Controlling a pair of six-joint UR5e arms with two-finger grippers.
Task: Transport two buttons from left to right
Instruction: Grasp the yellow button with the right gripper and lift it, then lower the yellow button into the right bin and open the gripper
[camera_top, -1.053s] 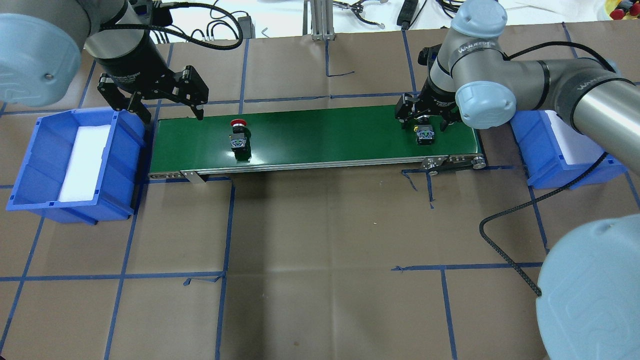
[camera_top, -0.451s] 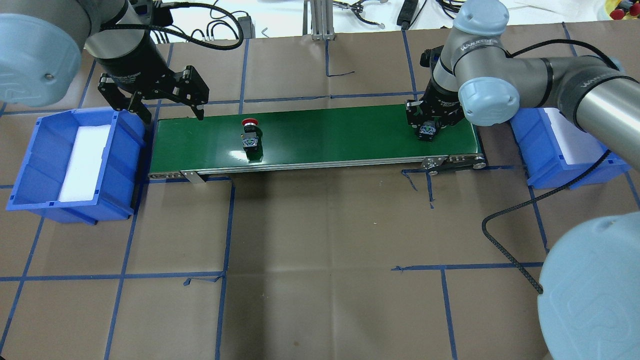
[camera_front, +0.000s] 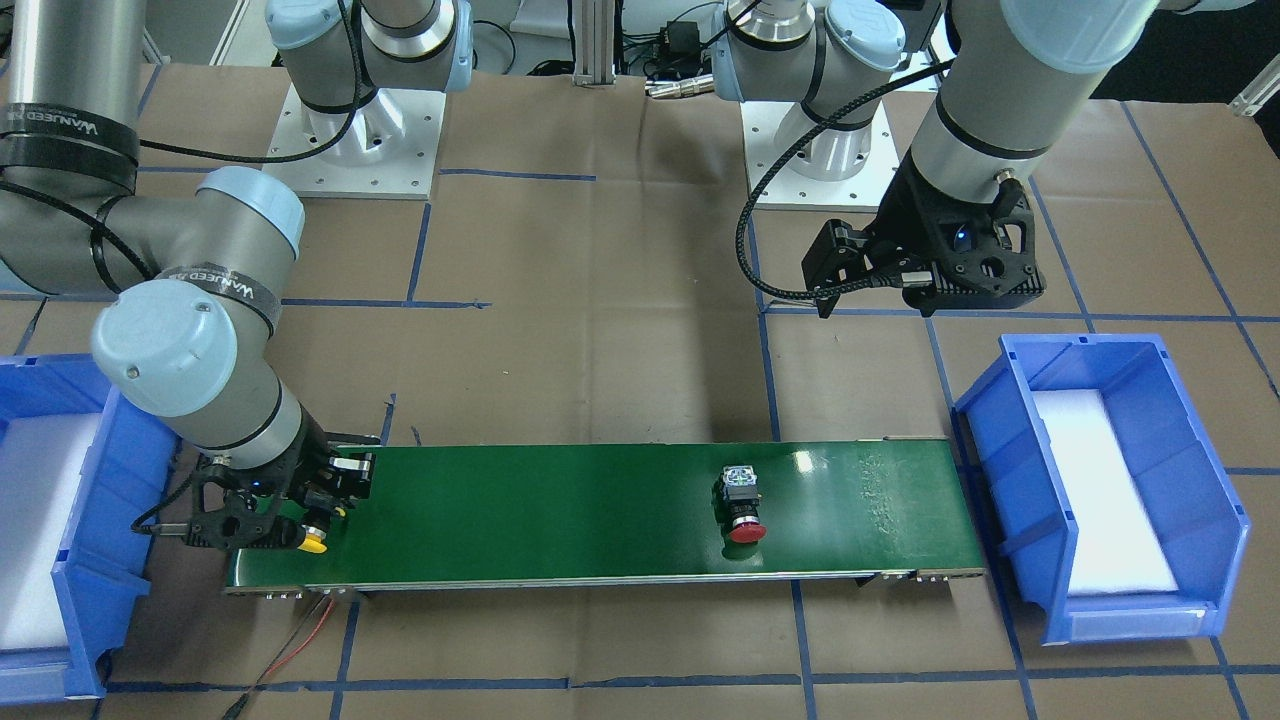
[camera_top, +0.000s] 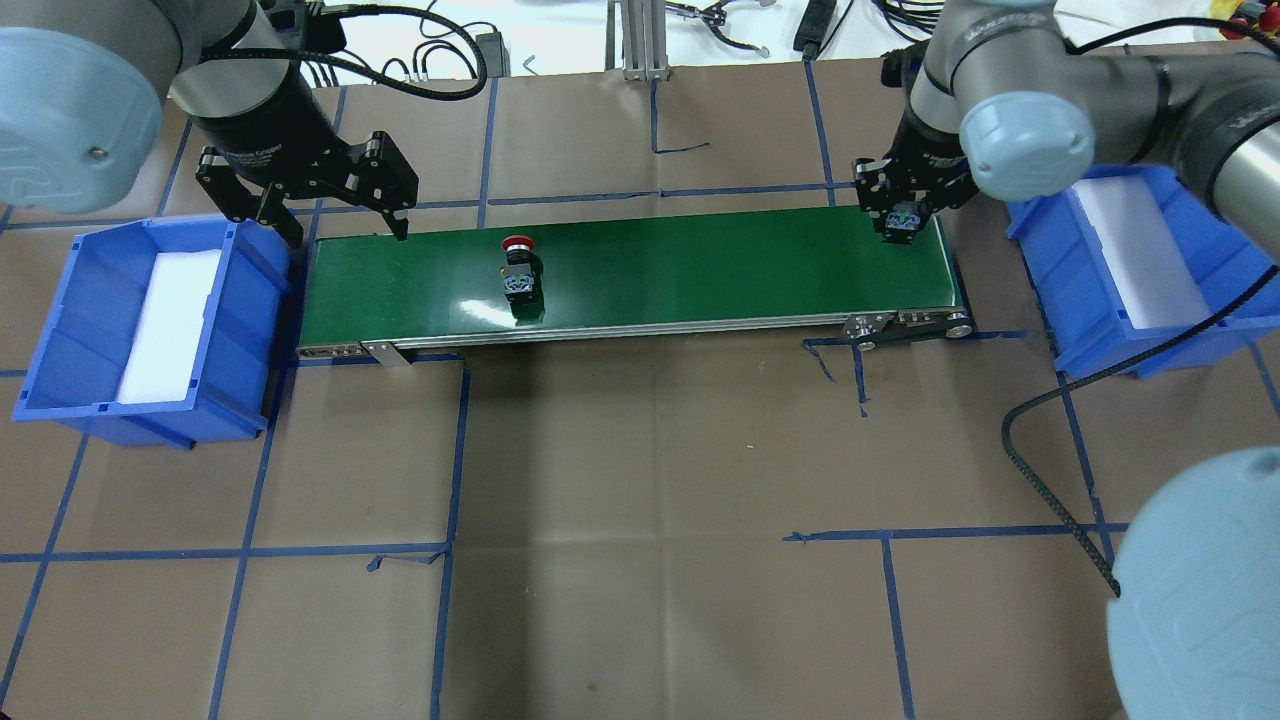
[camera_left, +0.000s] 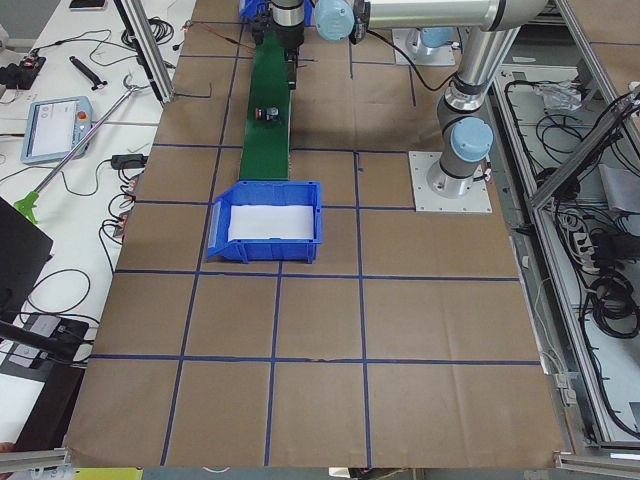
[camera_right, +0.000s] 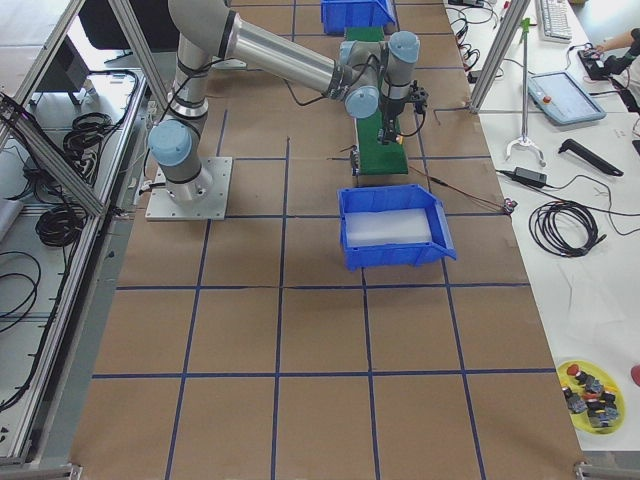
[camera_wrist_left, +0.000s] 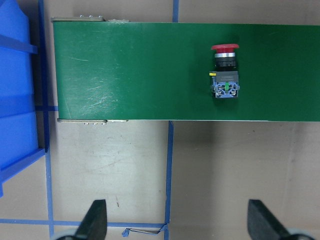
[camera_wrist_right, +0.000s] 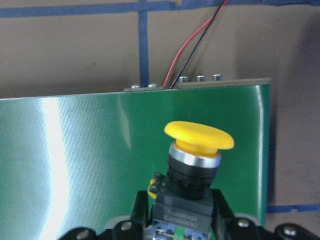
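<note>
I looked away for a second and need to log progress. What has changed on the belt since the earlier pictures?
The right gripper shut on the yellow button and carried it right, to the far right corner of the belt, nearer the right bin. The red button rode right along the belt, untouched. The left gripper stayed open over the belt's left end, and both bins stayed put.

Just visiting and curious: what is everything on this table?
table: one, brown paper, blue tape grid.
conveyor belt: one, green, across the table.
bins: two, blue, white-padded; left bin and right bin at the belt's ends.
red button: one, lying on the belt, left of centre.
yellow button: one, at the belt's right end.
left gripper: black, raised near the belt's left end, jaws open.
right gripper: black, jaws shut on the yellow button.
</note>
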